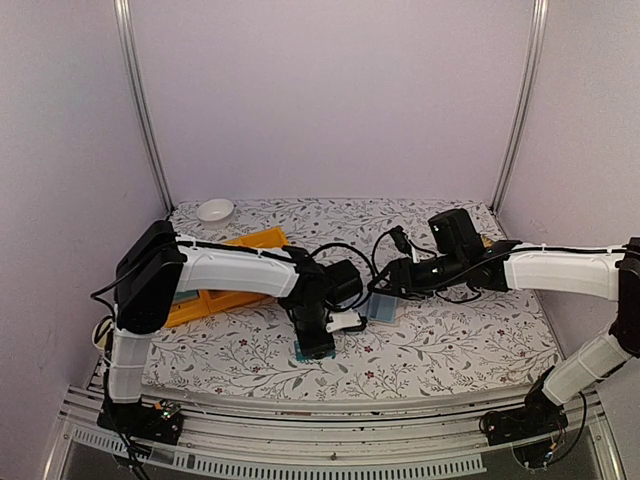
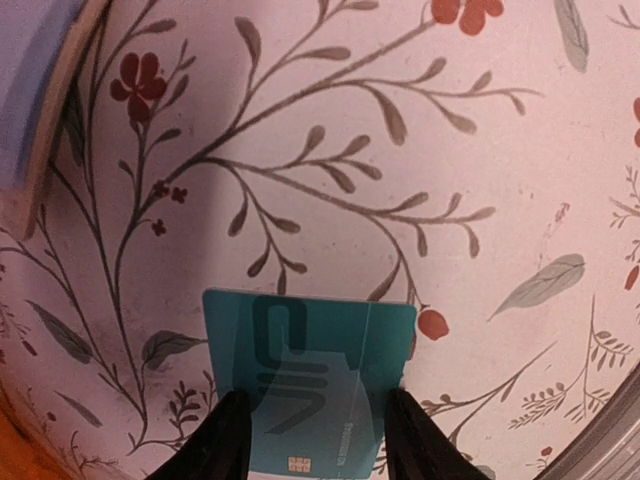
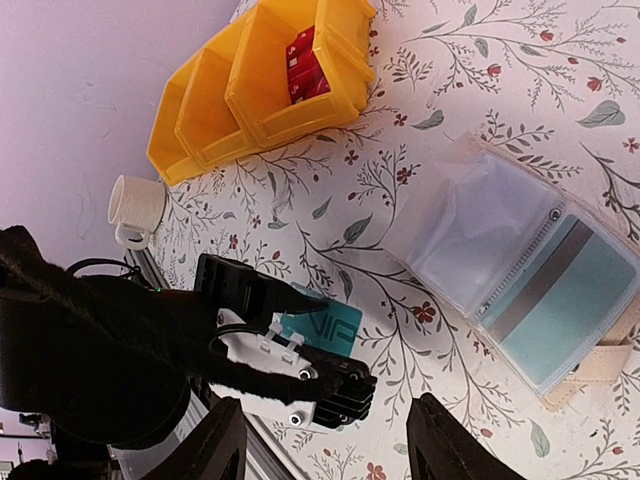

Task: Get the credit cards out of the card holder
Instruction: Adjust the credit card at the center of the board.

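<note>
Left claw (image 2: 315, 400) points down at the floral bench (image 2: 480, 180), its fingers (image 2: 228, 440) on either side of a teal credit card (image 2: 310, 340) lying on the bench. Cannot tell whether it is clamped or just flanking. Right claw (image 1: 388, 288) has its jaws apart, holds nothing and hovers near the card holder (image 3: 470, 230). The holder lies open on the bench, a second teal card (image 3: 565, 300) in its clear sleeve. Yellow bins (image 3: 270, 100) hold red cards (image 3: 305, 65). White cup (image 3: 135, 205) sits near the bins.
</note>
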Available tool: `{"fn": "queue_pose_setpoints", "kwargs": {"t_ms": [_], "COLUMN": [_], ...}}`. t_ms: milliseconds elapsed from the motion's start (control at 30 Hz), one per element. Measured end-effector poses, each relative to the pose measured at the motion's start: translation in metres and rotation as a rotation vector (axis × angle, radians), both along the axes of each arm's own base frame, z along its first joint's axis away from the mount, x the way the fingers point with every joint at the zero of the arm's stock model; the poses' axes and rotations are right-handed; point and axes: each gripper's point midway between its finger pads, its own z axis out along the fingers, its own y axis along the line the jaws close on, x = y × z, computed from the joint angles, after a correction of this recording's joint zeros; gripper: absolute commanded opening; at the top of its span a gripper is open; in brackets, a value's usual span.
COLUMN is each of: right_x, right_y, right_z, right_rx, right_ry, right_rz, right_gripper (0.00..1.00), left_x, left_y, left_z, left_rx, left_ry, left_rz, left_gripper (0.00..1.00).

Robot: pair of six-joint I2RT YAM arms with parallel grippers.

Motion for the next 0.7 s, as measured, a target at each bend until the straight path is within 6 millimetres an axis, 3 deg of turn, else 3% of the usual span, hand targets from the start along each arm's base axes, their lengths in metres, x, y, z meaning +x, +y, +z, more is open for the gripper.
{"fn": "queue_pose_setpoints", "kwargs": {"t_ms": [200,333,500,700], "right_x": [0.0,0.0,-0.001,-0.001], "right_y": [0.0,0.0,0.0,0.0], "right_z": [0.0,0.0,0.0,-0.001], "right_rx": [0.0,0.001,0.002,-0.001], "right_ry": [0.0,0.001,0.002,0.005], "right_rz": [-0.001,0.0,0.003,0.002], "right_gripper": [0.57,0.57,0.57,0.57], "left_x": [0.007,0.007,0.006,0.031], "left_y": [-0.001,0.0,0.003,0.022], "left_z": [0.003,0.004,0.006,0.032], "left_rx": [-0.03,-0.037,-0.054,-0.112], "left_ry": [-0.062,-0.071,-0.032,-0.046], "left_rz": [0.008,0.003,0.023,0.164], "left_gripper": [0.5,0.61,0.65,0.68]}}
